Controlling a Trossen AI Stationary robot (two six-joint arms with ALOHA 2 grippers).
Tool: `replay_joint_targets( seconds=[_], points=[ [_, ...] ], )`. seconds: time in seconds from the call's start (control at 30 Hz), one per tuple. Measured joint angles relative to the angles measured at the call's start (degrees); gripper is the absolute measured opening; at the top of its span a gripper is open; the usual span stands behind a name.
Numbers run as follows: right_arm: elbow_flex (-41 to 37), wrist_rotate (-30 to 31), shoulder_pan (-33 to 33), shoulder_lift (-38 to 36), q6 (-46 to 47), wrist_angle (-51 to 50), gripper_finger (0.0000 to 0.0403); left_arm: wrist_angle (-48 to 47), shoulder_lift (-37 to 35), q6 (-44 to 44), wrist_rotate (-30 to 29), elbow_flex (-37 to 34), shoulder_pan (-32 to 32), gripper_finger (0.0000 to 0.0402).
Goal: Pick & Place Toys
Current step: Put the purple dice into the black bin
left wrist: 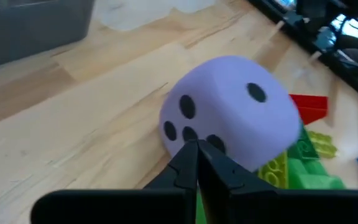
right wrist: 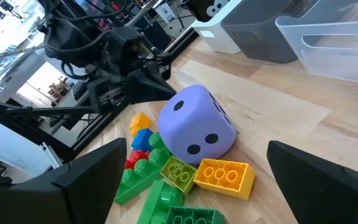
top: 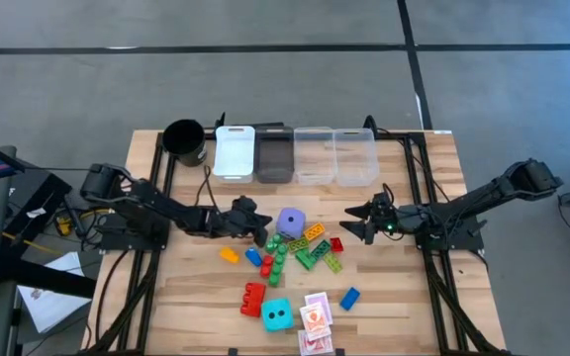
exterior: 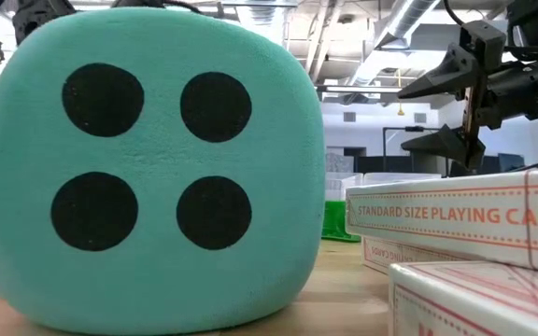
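Wooden planking forms the desk [top: 191,297], with a concrete floor beyond it. The left pincer [left wrist: 197,163] is seen fully closed, its tips pressed together with nothing between them, just beside the purple die [left wrist: 235,109]; no toy is gripped, so the closure is judged a missed or preparatory one. The die rests on the desk near the centre, touching a green brick [left wrist: 291,165] and a yellow brick [right wrist: 224,176]. The right pincer [top: 357,224] is held wide open and empty on the die's other side, apparently waiting. A cyan die [top: 276,314] and card packs [top: 316,321] lie nearer the front edge. Four bins [top: 235,151] and a black cup [top: 184,139] stand along the far edge, unobstructed.
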Motion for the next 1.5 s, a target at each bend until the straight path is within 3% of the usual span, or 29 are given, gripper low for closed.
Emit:
replay_joint_targets(
  seconds=[0.3,0.7,1.5],
  points=[
    [0.0,0.0,0.0,0.0,-0.04,0.0,0.0382,3.37,2.82,-1.26,0.87,-0.04,0.53,0.0],
    [0.0,0.0,0.02,-0.01,-0.15,-0.01,0.0382,8.68,6.59,-1.13,10.76,-0.04,0.47,0.0],
    [0.0,-0.14,0.07,0.02,-1.67,-0.35,0.0382,9.21,6.59,0.21,9.13,-0.04,0.47,0.0]
  ],
)
